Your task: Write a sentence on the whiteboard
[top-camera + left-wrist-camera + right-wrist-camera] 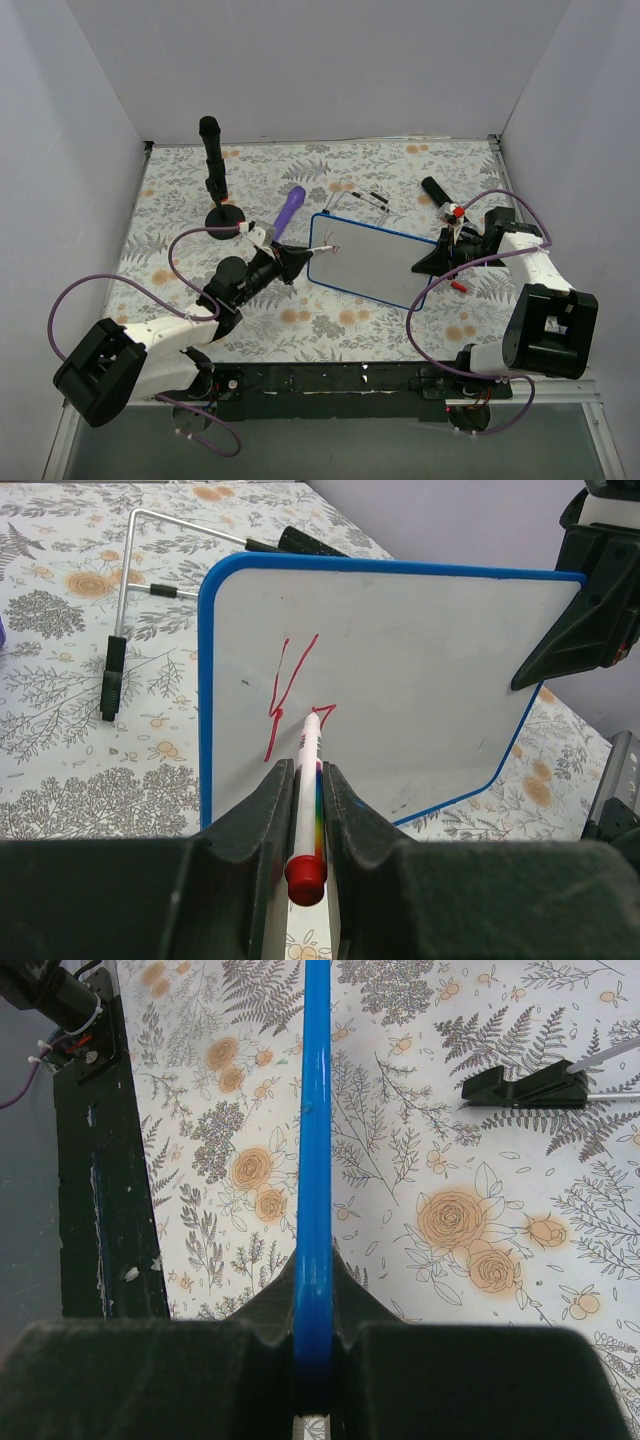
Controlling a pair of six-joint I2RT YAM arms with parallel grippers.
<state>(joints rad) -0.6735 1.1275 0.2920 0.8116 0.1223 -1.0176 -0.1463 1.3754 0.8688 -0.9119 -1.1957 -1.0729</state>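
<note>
The whiteboard [375, 262], white with a blue rim, lies mid-table. In the left wrist view the whiteboard [420, 660] carries a few red strokes of the sentence [285, 690] near its left edge. My left gripper [306, 770] is shut on a white marker [310, 742] with a rainbow stripe and a red end cap [305, 878]; its tip touches the board by the strokes. From above, the left gripper [298, 260] sits at the board's left edge. My right gripper [313, 1260] is shut on the board's blue rim [315, 1140], at its right edge [432, 262].
A black post on a round base [213, 175] stands at the back left, with a purple object [290, 210] beside it. A thin metal wire stand with black feet [125, 610] lies behind the board. A small red cap [459, 286] lies near the right arm.
</note>
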